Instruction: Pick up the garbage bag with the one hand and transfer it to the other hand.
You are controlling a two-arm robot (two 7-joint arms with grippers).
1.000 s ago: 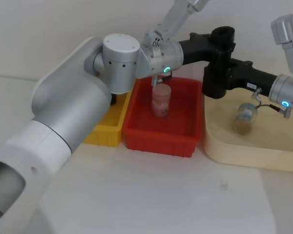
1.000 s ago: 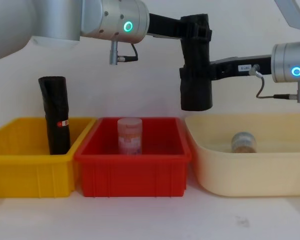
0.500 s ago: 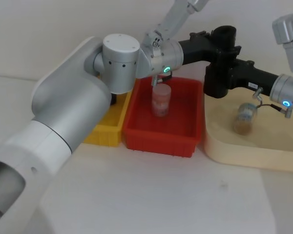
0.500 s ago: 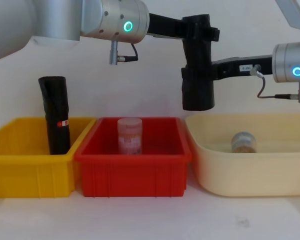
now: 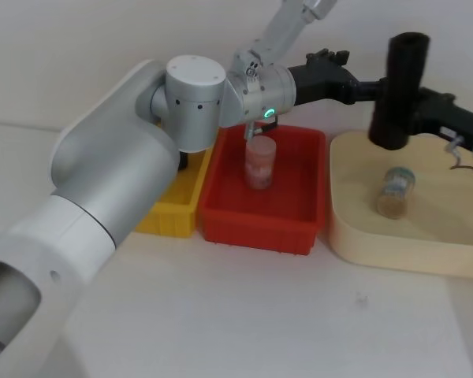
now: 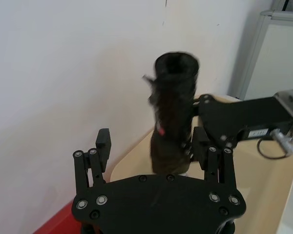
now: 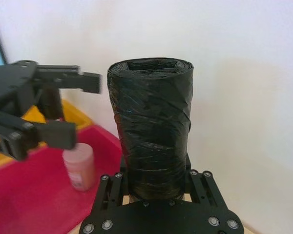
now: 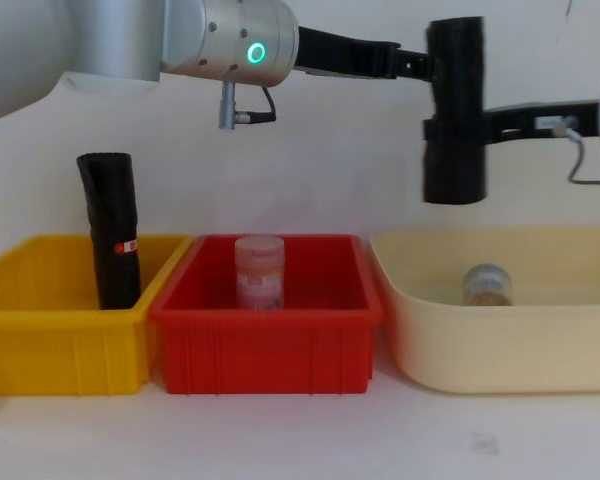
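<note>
— What do we have behind and under everything?

— Plain white wall behind, and a white table [image 8: 300, 440] carrying three containers in a row. At the table's left end we see a yellow bin [image 8: 60, 330] with a slim black roll [image 8: 113, 232] standing at its back, a small red-and-white band low on it.

— And next along?

— Touching it, a red bin [image 8: 270, 340] with a pinkish jar [image 8: 259, 272] upright near its middle. Above these we see our left gripper [image 8: 412, 62], on the arm with the teal-green ring, reaching rightward high over the red bin. Its fingers [image 6: 103, 144] are spread apart with nothing between them; in the left wrist view the garbage bag [image 6: 173, 114] stands just beyond the fingertips, apart from them.

— Where is the bag, then?

— In the air above the cream tray [image 8: 500, 345] at the table's right end, upright, clear of the tray's rim. Our right gripper [image 7: 156, 187] is clamped on its lower half, fingers pressed to either side of the thick black roll. A small jar [image 5: 395, 191] lies on its side inside the tray, below the bag.
</note>
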